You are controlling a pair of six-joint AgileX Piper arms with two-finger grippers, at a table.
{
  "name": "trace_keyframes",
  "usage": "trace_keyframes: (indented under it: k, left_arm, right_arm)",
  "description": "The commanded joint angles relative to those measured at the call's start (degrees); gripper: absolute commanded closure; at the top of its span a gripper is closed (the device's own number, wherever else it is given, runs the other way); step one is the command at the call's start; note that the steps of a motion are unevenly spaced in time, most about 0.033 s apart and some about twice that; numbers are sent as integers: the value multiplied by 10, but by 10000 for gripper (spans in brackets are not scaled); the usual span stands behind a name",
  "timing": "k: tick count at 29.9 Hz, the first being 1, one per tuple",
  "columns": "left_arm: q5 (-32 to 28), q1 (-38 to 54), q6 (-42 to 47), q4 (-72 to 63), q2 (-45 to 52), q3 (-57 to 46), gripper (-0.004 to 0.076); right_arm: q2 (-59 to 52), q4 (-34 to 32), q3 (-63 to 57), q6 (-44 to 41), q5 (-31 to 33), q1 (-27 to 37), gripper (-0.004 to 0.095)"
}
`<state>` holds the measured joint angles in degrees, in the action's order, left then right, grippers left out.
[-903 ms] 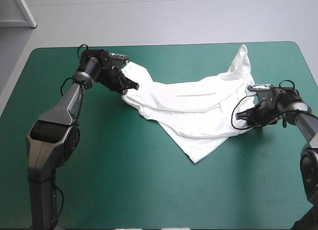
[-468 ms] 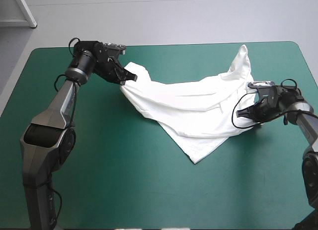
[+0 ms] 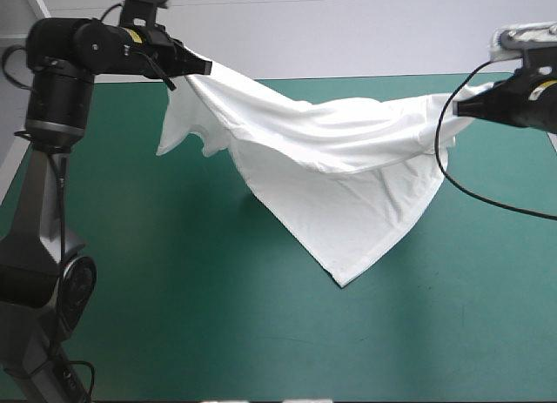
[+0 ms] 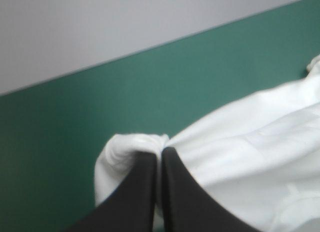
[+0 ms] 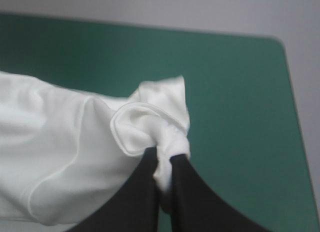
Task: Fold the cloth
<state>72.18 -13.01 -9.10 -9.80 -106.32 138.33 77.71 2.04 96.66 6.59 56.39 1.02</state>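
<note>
high view: the shirt (image 3: 331, 159) hangs in the air between two raised arms, over the far half of the table (image 3: 174, 316). the left gripper (image 3: 204, 68) pinches one end near the far left corner and the right gripper (image 3: 459, 110) pinches the other near the far right. held high and apart like this, it is probably being stretched out so it can be laid flat for folding. the cloth is thin, soft and white. it sags in long creases between the holds, and one pointed corner droops to the table near the middle. a loose flap dangles below the left hold.

left wrist view: the black fingers (image 4: 145, 187) are all but closed, with a rolled hem bunched at their tips. the cloth spreads smoothly away to one side above the teal-green cover.

right wrist view: the fingers (image 5: 142, 192) are likewise nearly closed on a puckered, curled knot of fabric, with the table's rounded corner beyond.
</note>
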Motion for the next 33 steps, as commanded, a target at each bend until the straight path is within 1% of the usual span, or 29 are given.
trace_keyframes:
  k: [1, 5, 9, 14, 17, 20, 25, 28, 33]
  left_arm:
    - [0, -2, 5, -7, 65, 72, 732]
    - [-21, -2, 5, 14, 103, 134, 732]
    - [-43, -2, 28, 78, 147, 190, 732]
    - [-96, -2, 31, 145, 205, 204, 732]
    - [-113, -2, 27, 150, 232, 204, 732]
    - [-110, -2, 13, 149, 247, 203, 732]
    - [-92, -2, -1, 160, 242, 203, 732]
    - [-82, -2, -1, 172, 221, 203, 732]
    - [-77, -2, -1, 171, 157, 203, 732]
  right_arm:
    - [-53, -2, 107, -4, -9, 0, 926]
    - [-75, -2, 210, -4, -3, 0, 926]
    - [-86, -2, 305, -3, 10, 0, 926]
    - [-90, -4, 404, 5, 35, 0, 926]
    - [-91, -4, 439, 10, 42, 0, 926]
    - [-91, -2, 454, 12, 42, 0, 926]
    - [-86, 3, 452, 20, 44, 0, 926]
    - [-72, 28, 452, 30, 53, 0, 927]
    - [-23, 30, 452, 33, 86, 0, 926]
